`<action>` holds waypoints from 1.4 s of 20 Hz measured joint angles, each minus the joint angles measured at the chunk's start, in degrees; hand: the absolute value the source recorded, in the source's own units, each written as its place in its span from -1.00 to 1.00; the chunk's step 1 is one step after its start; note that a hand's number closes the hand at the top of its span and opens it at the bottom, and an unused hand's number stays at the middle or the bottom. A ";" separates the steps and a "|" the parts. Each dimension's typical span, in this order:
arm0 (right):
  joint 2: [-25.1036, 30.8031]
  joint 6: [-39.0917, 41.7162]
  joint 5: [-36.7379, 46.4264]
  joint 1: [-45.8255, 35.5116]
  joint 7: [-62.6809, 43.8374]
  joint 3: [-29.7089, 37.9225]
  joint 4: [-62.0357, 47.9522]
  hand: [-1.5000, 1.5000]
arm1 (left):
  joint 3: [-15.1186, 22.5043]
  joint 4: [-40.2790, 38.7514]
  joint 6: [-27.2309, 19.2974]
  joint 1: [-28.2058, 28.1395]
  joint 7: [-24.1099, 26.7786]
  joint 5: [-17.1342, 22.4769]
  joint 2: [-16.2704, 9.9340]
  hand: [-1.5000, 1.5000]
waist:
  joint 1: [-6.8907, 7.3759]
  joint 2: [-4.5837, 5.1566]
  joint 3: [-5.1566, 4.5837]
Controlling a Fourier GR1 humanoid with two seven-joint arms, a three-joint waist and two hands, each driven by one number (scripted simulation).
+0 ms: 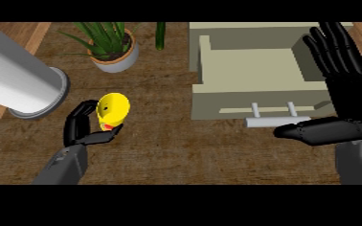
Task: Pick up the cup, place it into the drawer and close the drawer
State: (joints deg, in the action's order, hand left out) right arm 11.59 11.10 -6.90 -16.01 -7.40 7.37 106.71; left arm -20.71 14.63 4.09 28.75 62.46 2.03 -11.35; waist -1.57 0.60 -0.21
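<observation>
A yellow cup [113,108] with a red mark lies tilted at the left centre, its mouth facing up and away. My left hand [83,127] curls round its lower end, thumb under it and fingers on its left side. The beige drawer [212,72] stands pulled open at the upper right, its inside bare and its grey bar handle [276,121] at the front. My right hand [338,86] is open at the drawer's right side, fingers straight and pointing away, thumb stretched left just beside the handle's right end.
A potted green plant [112,45] stands at the back left. A large grey cylinder [28,84] stands at the far left edge. The dark wooden counter [176,153] runs across the front.
</observation>
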 measured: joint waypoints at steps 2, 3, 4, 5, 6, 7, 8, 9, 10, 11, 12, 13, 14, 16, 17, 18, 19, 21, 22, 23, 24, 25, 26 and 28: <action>-0.13 0.17 0.00 0.67 0.39 -0.08 0.24 -1.00 | -0.50 1.00 0.66 0.96 0.27 0.74 0.28 1.00 | 0.03 -0.05 0.01; -0.17 0.25 -0.31 0.99 0.38 0.06 0.54 -1.00 | -0.74 1.52 1.06 1.16 0.53 1.14 0.65 1.00 | 0.01 -0.07 0.01; 0.02 0.10 -0.62 0.51 -0.17 0.40 0.78 -1.00 | -0.94 1.80 1.42 1.32 0.69 1.47 0.89 1.00 | 0.04 -0.08 0.02; 0.06 0.32 -0.85 0.82 0.17 0.63 0.63 -1.00 | -0.97 2.17 1.70 1.33 0.87 1.68 1.40 1.00 | 0.13 -0.11 0.02; 0.35 0.55 -1.24 0.94 0.12 1.03 0.81 -1.00 | -1.08 2.37 1.99 1.34 1.03 1.90 1.58 1.00 | 0.12 -0.11 0.03; 0.35 0.38 -1.17 0.36 -0.01 1.06 0.41 -1.00 | -1.21 2.61 2.20 1.56 1.11 2.11 1.65 1.00 | 0.22 -0.11 0.03; 0.38 0.37 -1.16 0.32 0.08 1.16 0.24 -1.00 | -1.27 2.82 2.30 1.39 1.40 2.25 2.03 1.00 | 0.28 -0.11 0.04; 0.28 0.31 -0.92 0.14 0.11 0.93 -0.09 -1.00 | -1.26 2.95 2.38 2.03 1.38 2.31 2.40 1.00 | 0.26 -0.09 0.03; 0.68 0.58 -1.21 -0.07 0.04 1.36 -0.39 -1.00 | -1.00 3.44 2.75 2.41 1.12 2.29 2.40 1.00 | 0.38 -0.13 0.05; 0.83 0.45 -1.25 -0.41 -0.36 1.50 -0.41 -1.00 | -0.63 4.03 3.03 3.25 0.73 2.18 2.61 1.00 | 0.46 -0.19 0.07; 0.99 0.43 -1.36 -0.46 -0.99 1.51 -0.02 -1.00 | -0.15 4.87 3.35 4.03 0.18 2.09 2.85 1.00 | 0.60 -0.31 0.09; 0.80 0.32 -1.07 -0.13 -0.70 1.41 -0.19 -1.00 | 0.44 5.79 3.61 4.52 -0.27 1.87 3.01 1.00 | 0.77 -0.39 0.11; 0.90 0.41 -1.01 0.18 -0.36 1.61 -0.26 -1.00 | 1.14 6.71 3.75 5.04 -0.89 1.61 3.47 1.00 | 0.90 -0.45 0.14; 0.88 0.45 -0.59 0.71 0.42 1.73 -0.68 -1.00 | 2.37 8.92 3.83 6.93 -2.70 1.30 4.51 1.00 | 1.15 -0.59 0.18; 1.03 0.22 -0.58 -0.04 -0.08 1.88 -1.08 -1.00 | 3.00 10.48 3.60 7.77 -3.66 1.15 5.05 1.00 | 1.39 -0.67 0.21; 1.06 0.56 -0.62 0.54 0.35 1.89 -1.12 -1.00 | 3.38 11.96 3.47 8.91 -4.76 1.24 5.33 1.00 | 1.48 -0.74 0.21; 1.32 0.57 -0.58 0.59 0.36 2.21 -1.18 -1.00 | 4.01 13.66 3.30 9.76 -6.00 1.19 5.84 1.00 | 1.62 -0.81 0.24; 1.62 0.64 -0.83 0.33 0.34 2.75 -1.78 -1.00 | 5.63 17.32 3.07 10.96 -9.03 0.97 7.20 1.00 | 1.94 -0.95 0.26; 1.44 0.38 -0.29 0.40 0.48 2.52 -2.02 -1.00 | 6.34 19.24 2.99 12.03 -11.03 1.04 7.92 1.00 | 2.13 -1.04 0.27; 1.71 0.60 -0.69 0.43 0.02 2.69 -1.51 -1.00 | 6.89 20.93 2.78 13.16 -13.03 1.12 8.36 1.00 | 2.11 -1.07 0.28; 1.60 0.62 -0.57 1.17 0.25 2.65 -0.99 -1.00 | 7.71 22.99 2.40 13.87 -15.05 1.16 8.98 1.00 | 2.13 -1.14 0.28; 1.36 0.46 -0.19 1.56 0.53 2.49 -1.10 -1.00 | 8.20 24.79 2.20 14.95 -17.36 1.37 9.36 1.00 | 2.14 -1.13 0.27; 1.19 0.25 0.10 1.40 0.68 2.36 -1.37 -1.00 | 9.27 26.47 1.28 15.88 -19.61 1.90 9.78 1.00 | 2.11 -1.12 0.28; 0.99 0.06 0.13 1.47 0.79 2.38 -1.27 -1.00 | 11.24 29.24 -0.94 18.39 -24.36 2.69 10.38 1.00 | 1.92 -1.09 0.27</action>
State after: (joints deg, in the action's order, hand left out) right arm 12.58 11.16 -6.77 -14.55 -6.61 9.76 105.44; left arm -9.47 43.87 3.15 47.14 38.10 4.72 -0.98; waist 0.35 -0.49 0.06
